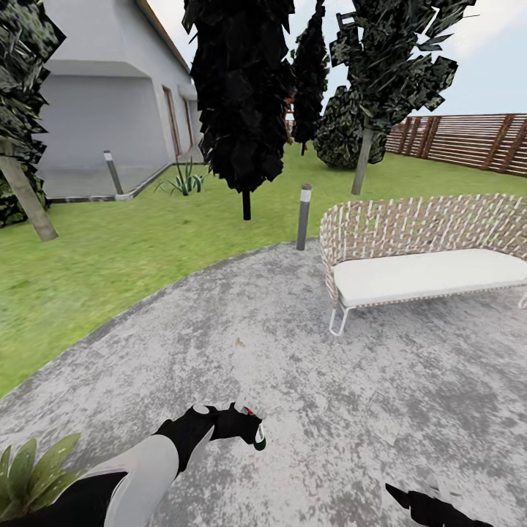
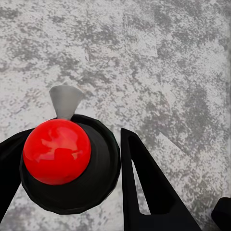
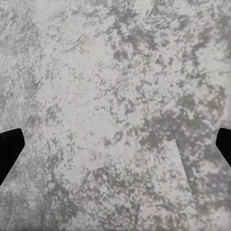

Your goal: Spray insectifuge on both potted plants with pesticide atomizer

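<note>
One atomizer (image 2: 65, 161) in hand already, sitting between the left gripper (image 1: 245, 428) fingers (image 2: 149, 192): red round cap up toward the wrist cam, black body under it, grey nozzle poking out away from the wrist, over the grey paving (image 1: 293, 366). Fingers closing narrow around the black body, looking like a firm hold. In the head view, left arm reaching fwd low over the paving w/ a speck of red and a pale bit at its tip.

Right gripper (image 3: 115, 139) hanging wide, empty, just dark fingertips at both edges of its wrist view, paving between them. Arm barely peeking in at the lower right of the head view.

Potted plant (image 1: 33, 472) showing as broad pointed green leaves at the lower left corner of the head view, just beside the left forearm; pot itself cut off, can't tell. Lying to the robot's left and behind the nozzle, but next move is turning to the right, away from the leaves, left arm held as it is. Left arm nearer by far. Second potted plant not spotted yet.

Ahead: wicker seat (image 1: 424, 249) w/ white cushion on the paving, bollard lamp (image 1: 304, 216) at the lawn edge, dark trees, slatted fence (image 1: 476, 143) far right, house (image 1: 110, 95) far left.
</note>
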